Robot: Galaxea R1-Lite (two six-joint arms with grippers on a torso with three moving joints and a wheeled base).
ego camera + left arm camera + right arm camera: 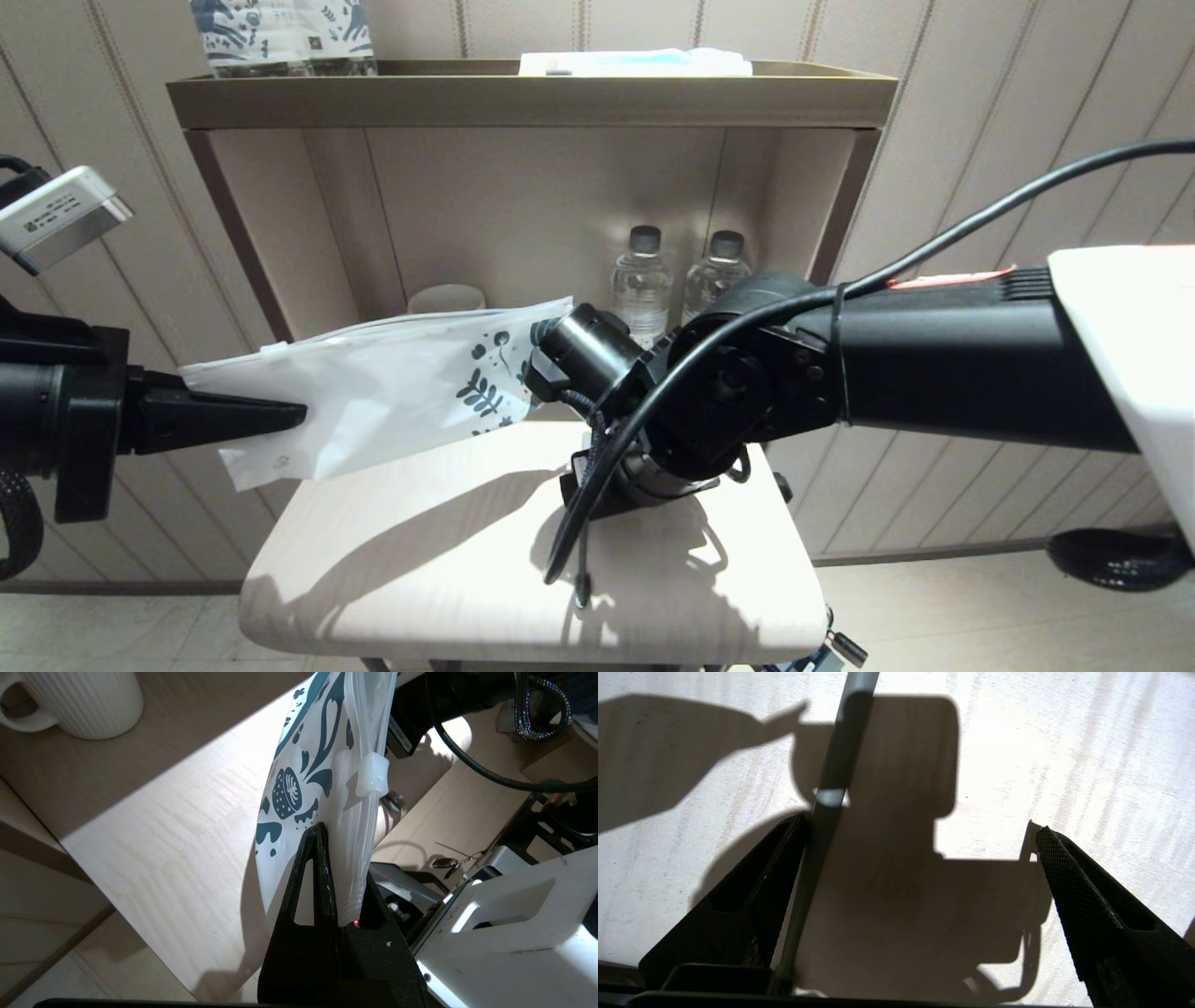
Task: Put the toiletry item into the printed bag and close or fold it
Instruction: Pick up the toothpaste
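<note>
Leaning against one spread right finger [761, 896], seemingly ungripped: toothbrush [831, 788]; left fingers [322, 872] pinch pouch [392, 392].

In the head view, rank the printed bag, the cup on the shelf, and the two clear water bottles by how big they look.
1. Bag, held up nearer the camera, which inflates it.
2. The two bottles, which look alike.
3. Cup, mostly hidden behind the bag, so unsure.

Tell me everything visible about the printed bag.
The printed bag is a flat white plastic pouch with dark blue leaf and flower prints toward one end and a clear zip strip with a small slider. It hangs in the air above the pale table, held level. The left claw is shut on its plain end; the printed end reaches the right arm.
</note>
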